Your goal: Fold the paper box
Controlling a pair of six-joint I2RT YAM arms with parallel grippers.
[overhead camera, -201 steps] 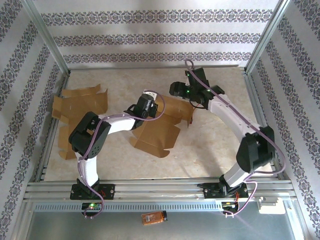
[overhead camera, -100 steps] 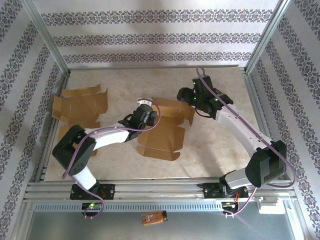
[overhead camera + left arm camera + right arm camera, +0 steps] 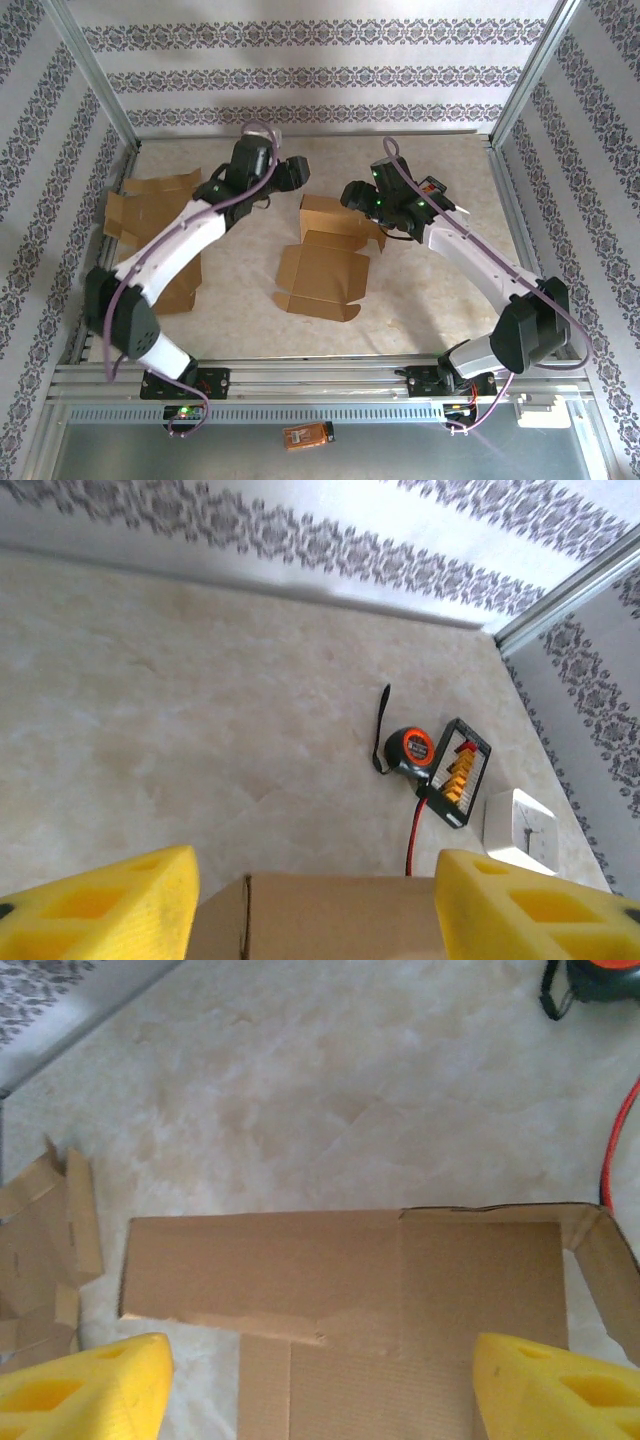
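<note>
While the paper box (image 3: 325,265) lies half-folded on the worktop (image 3: 440,290), the left fingers (image 3: 110,905) stand wide near its far edge, and the right fingers (image 3: 80,1385), even wider, hover above it, both empty.

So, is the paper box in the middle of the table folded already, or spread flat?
Mostly spread: the paper box lies open on the table, flaps out; only its far panel seems raised.

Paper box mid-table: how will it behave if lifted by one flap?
The paper box looks like thin creased cardboard, so it would probably hinge and sag at the folds. Lying mostly flat, it is likely light and may slide on the smooth table when pushed.
</note>
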